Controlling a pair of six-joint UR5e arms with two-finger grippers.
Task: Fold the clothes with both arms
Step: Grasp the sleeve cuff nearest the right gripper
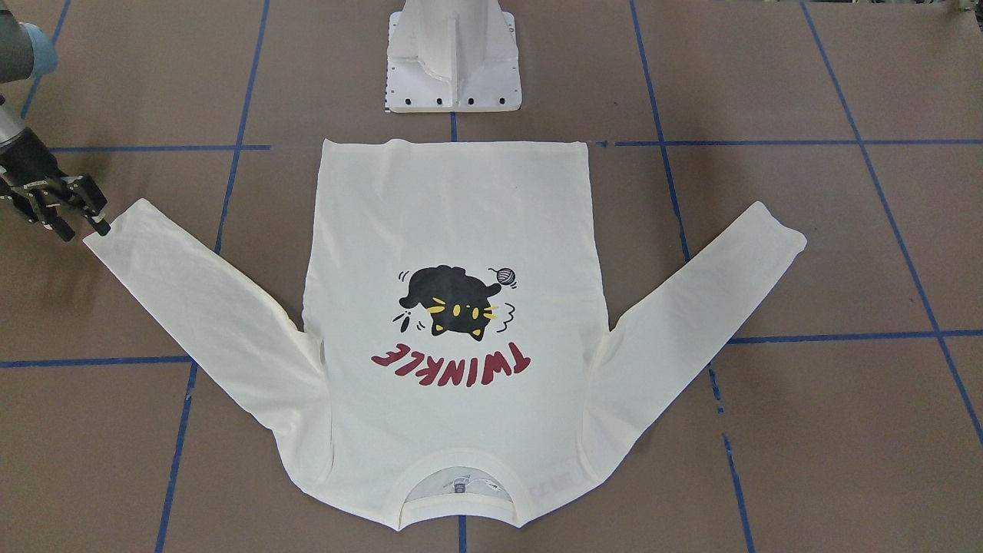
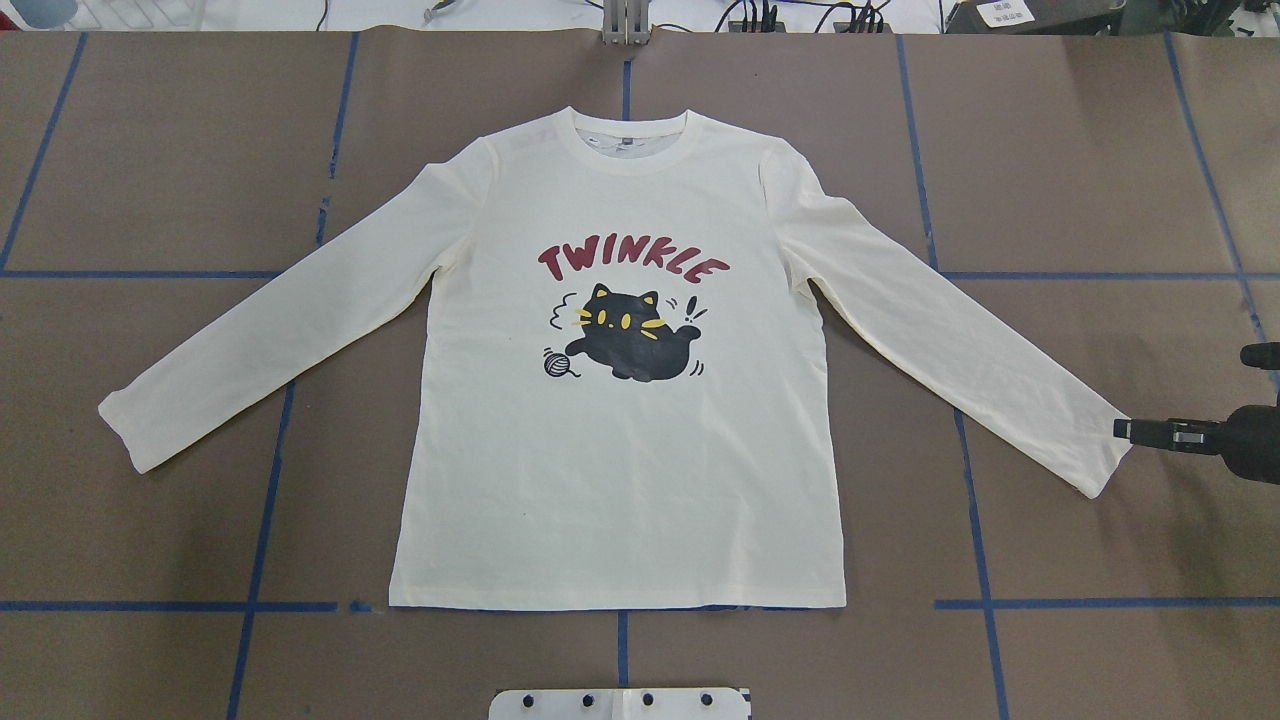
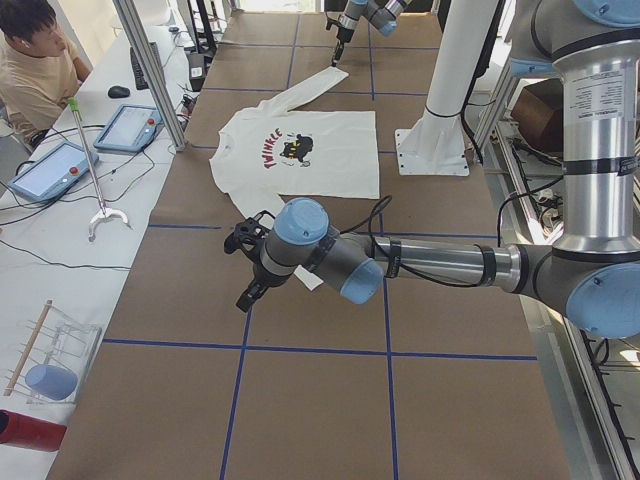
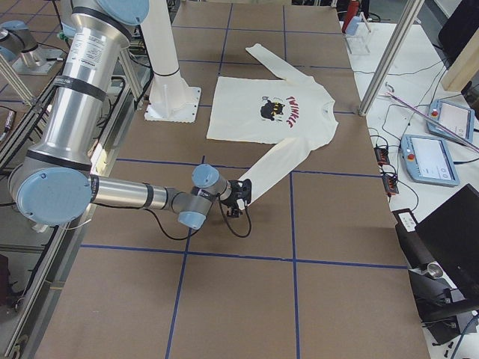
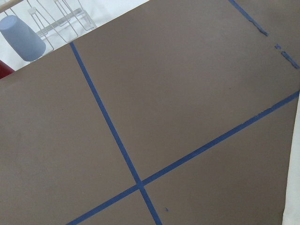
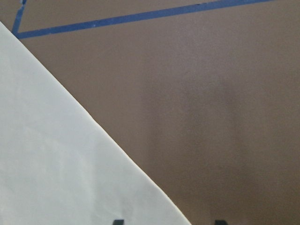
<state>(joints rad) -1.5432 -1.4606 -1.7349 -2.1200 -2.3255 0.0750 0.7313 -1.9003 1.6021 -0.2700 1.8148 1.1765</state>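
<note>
One long-sleeved shirt [image 2: 620, 480] and one white pedestal base [image 1: 455, 57]. Two robot arms [image 3: 440, 262] [image 4: 127, 193], two teach pendants [image 3: 128, 127] [image 3: 50, 170], one person [image 3: 35, 75].

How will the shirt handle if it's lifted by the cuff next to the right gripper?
Probably floppy: the shirt lies thin and flat, so it should drape from the cuff. Likely light; the sleeve would probably rise before the rest drags. Pushing it may just wrinkle it.

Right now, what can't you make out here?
Left gripper: seen only in the left side view, jaws open but their exact gap unclear.
Right gripper: whether it touches the shirt cuff; fingertips cut off by the wrist view's bottom edge.
Neck label: overhead view, too small to read.
</note>
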